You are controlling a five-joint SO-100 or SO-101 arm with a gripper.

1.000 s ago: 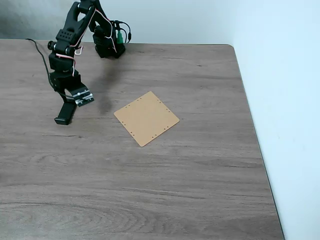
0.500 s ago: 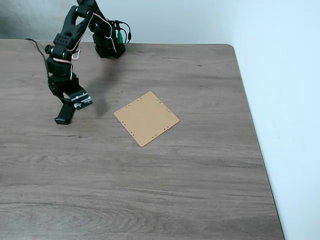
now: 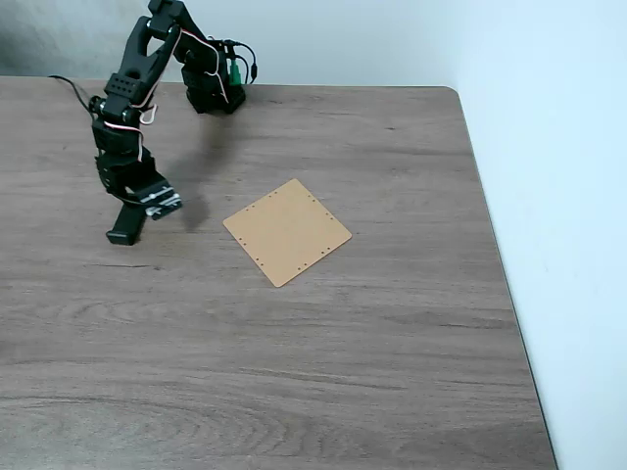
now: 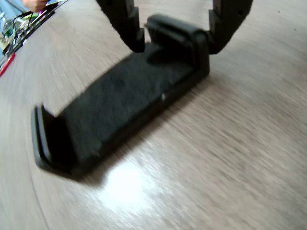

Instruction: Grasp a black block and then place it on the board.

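In the fixed view, the arm bends down from its base at the desk's far edge, the pincer over the black block, left of the board. In the wrist view, open fingers straddle the block's far end; no readable writing.

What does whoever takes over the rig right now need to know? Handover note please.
End effector: open, fingers either side of one end of the black block, nothing gripped.
Black block: flat on the table, in the fixed view left of the board and apart from it.
Board: bare, nothing on it.
Done: approach to the block.
Left: close on the block, lift, carry it to the board, set it down.
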